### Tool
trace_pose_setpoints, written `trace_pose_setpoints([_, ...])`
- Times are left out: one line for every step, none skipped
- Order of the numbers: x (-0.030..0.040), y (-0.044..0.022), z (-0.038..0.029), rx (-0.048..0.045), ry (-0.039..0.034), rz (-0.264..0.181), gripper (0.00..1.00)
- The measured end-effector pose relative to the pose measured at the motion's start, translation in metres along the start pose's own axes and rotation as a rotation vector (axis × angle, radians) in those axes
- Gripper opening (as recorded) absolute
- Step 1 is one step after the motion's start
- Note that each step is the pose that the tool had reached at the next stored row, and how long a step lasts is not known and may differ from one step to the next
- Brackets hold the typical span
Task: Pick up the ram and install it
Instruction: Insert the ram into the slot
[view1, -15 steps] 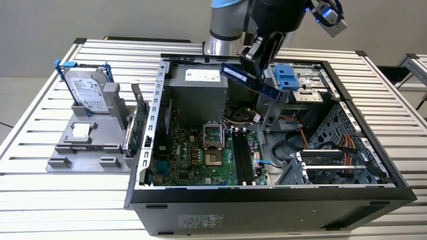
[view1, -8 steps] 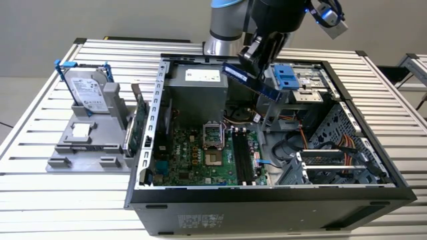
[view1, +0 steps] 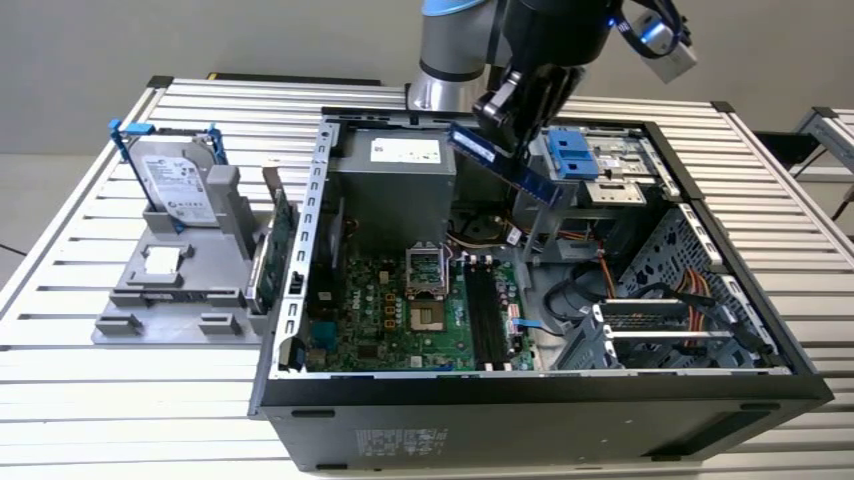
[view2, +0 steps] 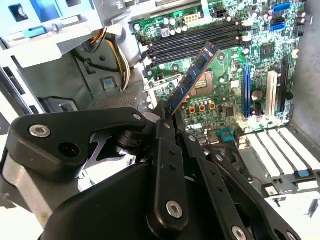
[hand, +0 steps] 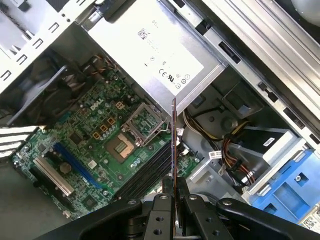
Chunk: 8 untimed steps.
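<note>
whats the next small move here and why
Probably turn the wrist so the ram lies parallel to the memory slots before lowering it. The gripper is shut on the middle of the stick and holds it in the air above the open case. In the second wrist view it points at an angle across the slots, not along them.
</note>
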<state>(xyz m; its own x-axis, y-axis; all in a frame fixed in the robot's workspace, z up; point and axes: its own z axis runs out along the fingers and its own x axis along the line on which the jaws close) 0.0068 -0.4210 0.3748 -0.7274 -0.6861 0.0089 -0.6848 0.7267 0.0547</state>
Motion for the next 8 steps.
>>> trace_pose_setpoints([0.0000,-0.0001,0.0000,-0.0001,-0.0005,0.010,0.00])
trace_pose_setpoints([0.0001,-0.0001,0.0000,-0.0002,-0.0010,0.019,0.00])
trace_pose_setpoints([0.0001,-0.0001,0.0000,-0.0003,-0.0015,0.027,0.00])
trace_pose_setpoints([0.0001,-0.0002,0.0000,-0.0004,-0.0020,0.036,0.00])
trace_pose_setpoints([0.0001,-0.0002,0.0000,-0.0004,-0.0025,0.046,0.00])
trace_pose_setpoints([0.0001,-0.0002,0.0000,-0.0005,-0.0030,0.055,0.00])
trace_pose_setpoints([0.0001,-0.0003,0.0000,-0.0006,-0.0034,0.063,0.00])
trace_pose_setpoints([0.0001,-0.0003,0.0001,-0.0006,-0.0039,0.072,0.00])
